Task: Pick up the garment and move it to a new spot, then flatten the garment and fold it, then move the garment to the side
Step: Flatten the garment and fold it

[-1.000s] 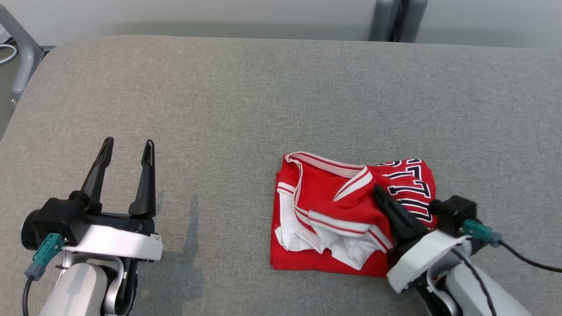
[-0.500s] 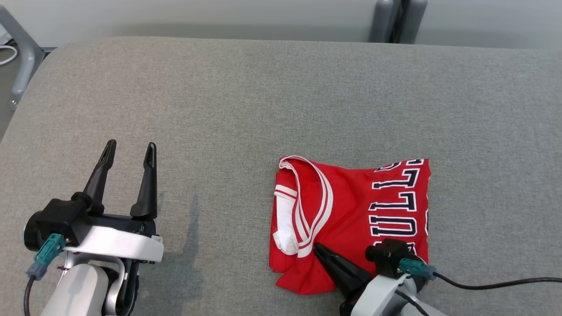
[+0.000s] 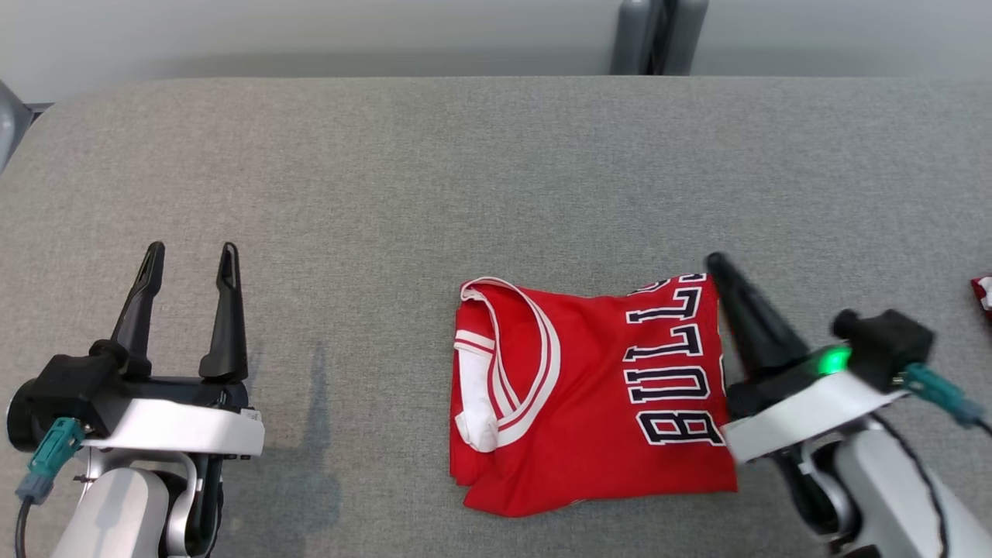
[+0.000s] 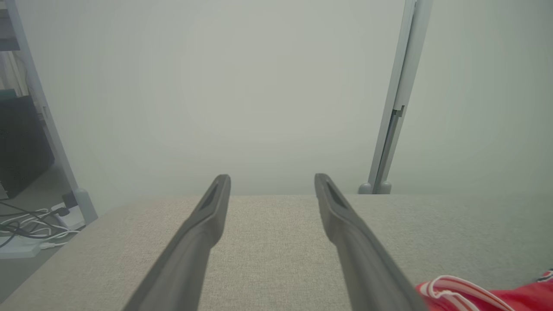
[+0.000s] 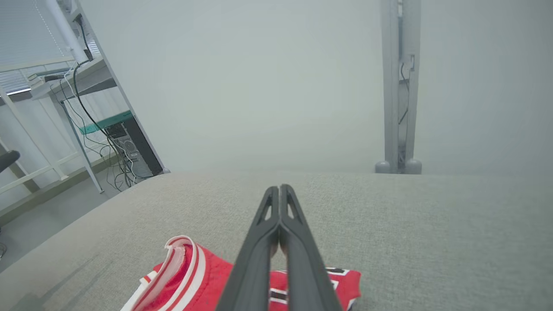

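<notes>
In the head view you see a red Bulls jersey (image 3: 589,403) folded into a neat rectangle on the grey padded table (image 3: 465,170), right of centre. Its white-striped neckline is at the left and its dark, white-edged lettering runs sideways at the right. Your right gripper (image 3: 714,262) lies along the jersey's right edge, fingers clenched on nothing. Your left gripper (image 3: 192,249) sits well apart at the lower left, fingers spread and empty.

In the left wrist view, the striped trim peeks in at the lower right.

In the right wrist view, the closed fingers point over the jersey's red fabric.
</notes>
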